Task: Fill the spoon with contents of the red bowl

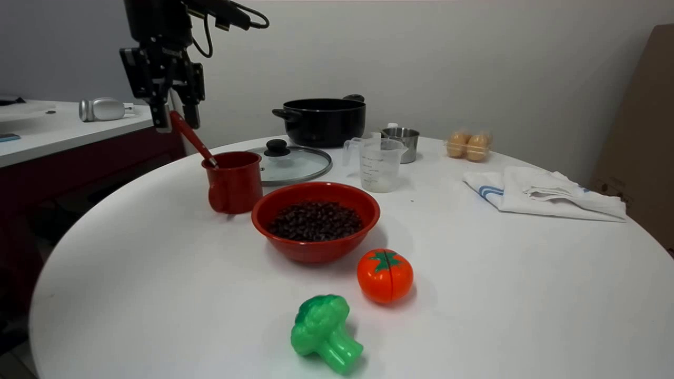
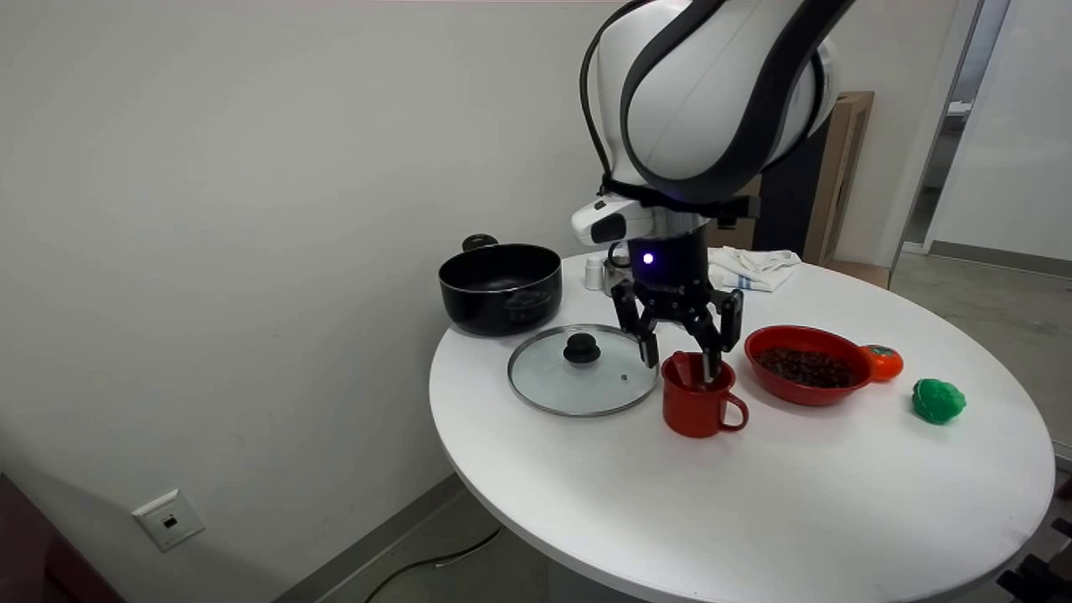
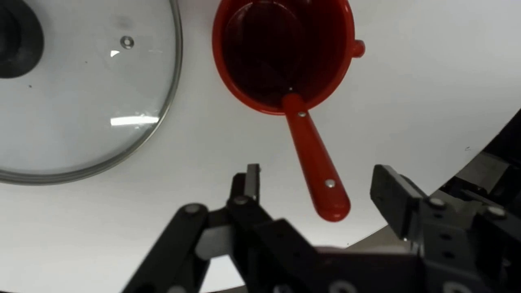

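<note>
Gripper (image 1: 179,121) spread round red-handled spoon (image 1: 194,138)

L to R, in an ext. view: fingers (image 1: 160,115) apart w/ handle btwn, gap each side per wrist view; spoon leans in red mug (image 1: 237,184) on bench (image 1: 500,295); then red bowl (image 1: 316,253) w/ dark beans (image 1: 316,221), tomato (image 1: 384,279) just beside.

You've got red on spoon handle (image 3: 313,156), bowl (image 1: 316,251) and mug (image 1: 239,189)! Beans (image 1: 316,221) dark, your gripper (image 3: 316,181) black, towel (image 1: 547,195) white with blue stripes.
</note>
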